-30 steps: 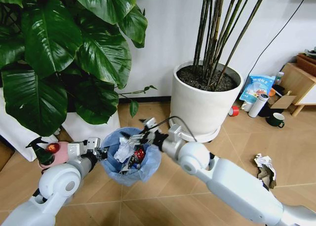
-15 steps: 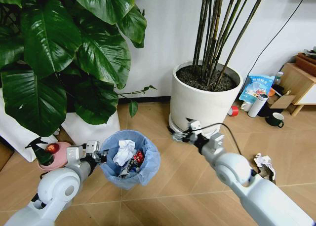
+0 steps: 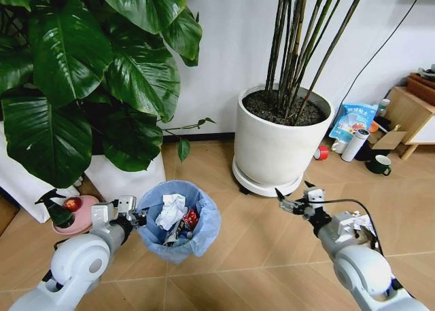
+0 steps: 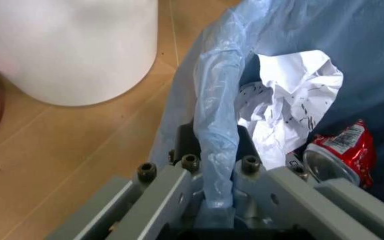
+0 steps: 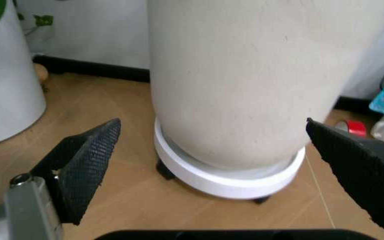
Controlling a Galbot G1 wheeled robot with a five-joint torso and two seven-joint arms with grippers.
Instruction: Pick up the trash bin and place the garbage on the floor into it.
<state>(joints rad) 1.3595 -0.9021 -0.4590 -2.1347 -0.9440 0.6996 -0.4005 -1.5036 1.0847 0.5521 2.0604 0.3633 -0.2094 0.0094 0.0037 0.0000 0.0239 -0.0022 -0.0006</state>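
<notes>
Lower left of the head view, the left end effector (image 3: 136,216) is clamped on the rim of the small round blue-bagged trash bin (image 3: 204,224); the right end effector (image 3: 293,197), spread empty, hovers centre-right near crumpled white paper garbage (image 3: 360,223) on the tan parquet floor (image 3: 258,257).

The floor (image 3: 258,250) is tan wooden parquet in a chevron pattern with thin pale seams. At the far centre a big white plant pot (image 3: 279,144) stands on a low wheeled base. Right of it, near the wall, lie a red tape roll (image 3: 322,152), a white cylinder (image 3: 355,145) and a dark mug (image 3: 379,165). A crumpled wad of garbage (image 3: 363,224) lies at the near right. A pink dish (image 3: 76,214) sits at the near left.
</notes>
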